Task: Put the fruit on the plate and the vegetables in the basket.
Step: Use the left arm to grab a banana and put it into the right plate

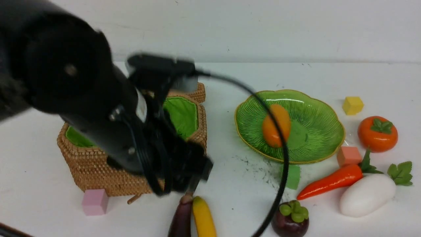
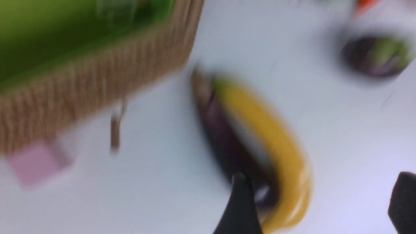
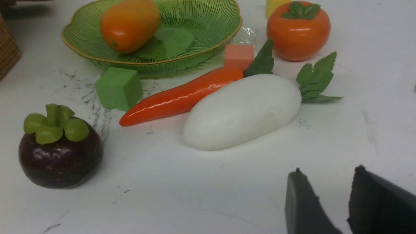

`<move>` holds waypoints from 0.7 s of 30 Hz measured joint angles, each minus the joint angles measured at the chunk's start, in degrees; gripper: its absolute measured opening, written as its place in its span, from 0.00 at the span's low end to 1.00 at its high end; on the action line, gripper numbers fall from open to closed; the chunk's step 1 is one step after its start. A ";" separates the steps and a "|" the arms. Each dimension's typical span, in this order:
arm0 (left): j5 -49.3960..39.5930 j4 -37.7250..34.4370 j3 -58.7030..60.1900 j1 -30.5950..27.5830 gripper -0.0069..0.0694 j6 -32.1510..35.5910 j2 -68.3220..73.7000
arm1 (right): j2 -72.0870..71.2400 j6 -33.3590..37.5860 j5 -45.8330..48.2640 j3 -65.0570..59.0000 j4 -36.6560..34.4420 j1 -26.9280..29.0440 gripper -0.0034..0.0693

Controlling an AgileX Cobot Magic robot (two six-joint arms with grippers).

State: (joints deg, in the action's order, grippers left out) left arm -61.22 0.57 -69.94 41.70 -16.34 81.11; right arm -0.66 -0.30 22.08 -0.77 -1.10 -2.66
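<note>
An orange-yellow mango point(image 1: 276, 125) lies in the green plate point(image 1: 315, 144). Eggplant point(image 1: 181, 214) and banana point(image 1: 204, 217) lie side by side at the front, just before the wicker basket point(image 1: 98, 171). My left gripper point(image 2: 321, 187) hangs open high over them, nothing held. The view is blurred by motion. Mangosteen point(image 1: 290, 219), carrot point(image 1: 332, 181), radish point(image 1: 366, 195) and persimmon point(image 1: 377, 133) lie on the right. My right gripper point(image 3: 328, 175) stands open and empty, short of the radish point(image 3: 242, 112).
Small cubes are scattered about: pink point(image 1: 94, 201) by the basket's front, green point(image 1: 292, 176) and salmon point(image 1: 348, 156) at the plate's near rim, yellow point(image 1: 353, 105) behind the persimmon. My left arm point(image 1: 82, 98) and its cable point(image 1: 283, 158) cover much of the basket and cross the plate.
</note>
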 joint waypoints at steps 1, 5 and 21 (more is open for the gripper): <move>-0.88 -1.02 1.56 0.00 0.80 0.64 0.79 | 0.00 0.00 0.00 0.00 0.00 0.00 0.38; 1.22 -5.42 5.00 0.00 0.79 1.41 1.96 | 0.00 0.00 0.00 0.00 0.00 0.00 0.38; 13.35 -13.97 5.38 0.00 0.78 2.10 18.50 | 0.00 0.00 0.00 0.00 0.00 0.00 0.38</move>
State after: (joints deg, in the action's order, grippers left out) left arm -47.87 -13.40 -64.56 41.70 -14.24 99.62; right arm -0.66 -0.30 22.08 -0.77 -1.10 -2.66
